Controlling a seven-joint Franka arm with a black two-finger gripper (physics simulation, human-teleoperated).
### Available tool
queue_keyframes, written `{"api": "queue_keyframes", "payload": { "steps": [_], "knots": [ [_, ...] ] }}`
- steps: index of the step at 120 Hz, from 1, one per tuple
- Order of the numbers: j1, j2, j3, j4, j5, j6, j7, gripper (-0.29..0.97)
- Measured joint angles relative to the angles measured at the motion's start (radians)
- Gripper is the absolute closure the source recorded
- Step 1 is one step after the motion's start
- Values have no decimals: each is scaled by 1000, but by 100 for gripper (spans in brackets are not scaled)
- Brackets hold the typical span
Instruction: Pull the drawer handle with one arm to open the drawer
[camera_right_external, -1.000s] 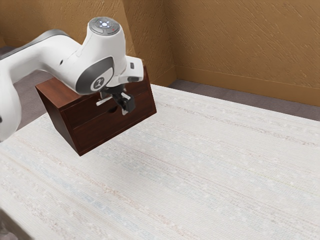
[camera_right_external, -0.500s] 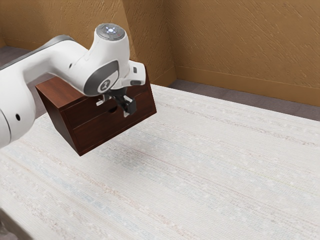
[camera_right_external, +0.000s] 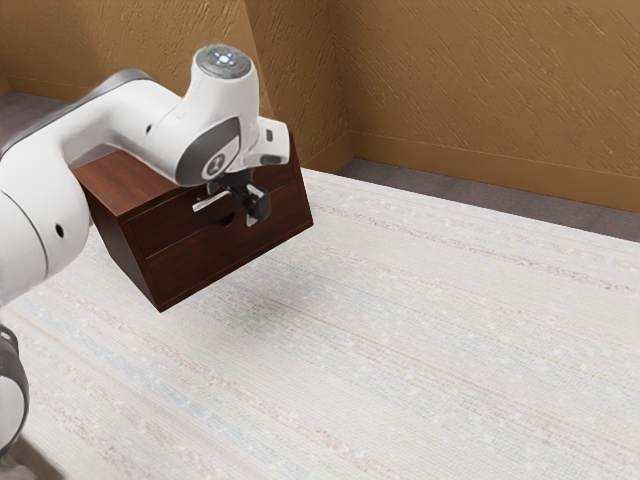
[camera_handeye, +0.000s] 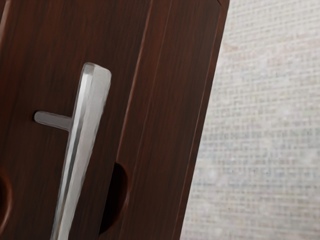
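Observation:
A dark brown wooden drawer box (camera_right_external: 190, 250) stands on the table at the exterior view's left. Its silver bar handle (camera_right_external: 207, 203) runs across the upper drawer front, which sits flush with the box. My black gripper (camera_right_external: 250, 205) is right at the handle's right end, fingers open and standing apart on either side of the bar. In the wrist view the handle (camera_handeye: 82, 150) is very close, held off the dark front panel (camera_handeye: 160, 100) by a short post.
The pale woven-textured table (camera_right_external: 420, 320) stretches wide to the exterior view's right and front. Ochre walls (camera_right_external: 480, 70) stand behind the box. My white arm passes over the box's top from the left.
My hand has moved in toward the drawer front and slightly up, closing the distance to the handle. The drawer itself has not moved.

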Motion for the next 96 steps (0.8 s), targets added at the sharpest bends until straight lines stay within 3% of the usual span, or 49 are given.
{"api": "queue_keyframes", "payload": {
  "steps": [96],
  "knots": [
    [-67, 9, -2, -7, -3, -28, 26, 7]
  ]
}}
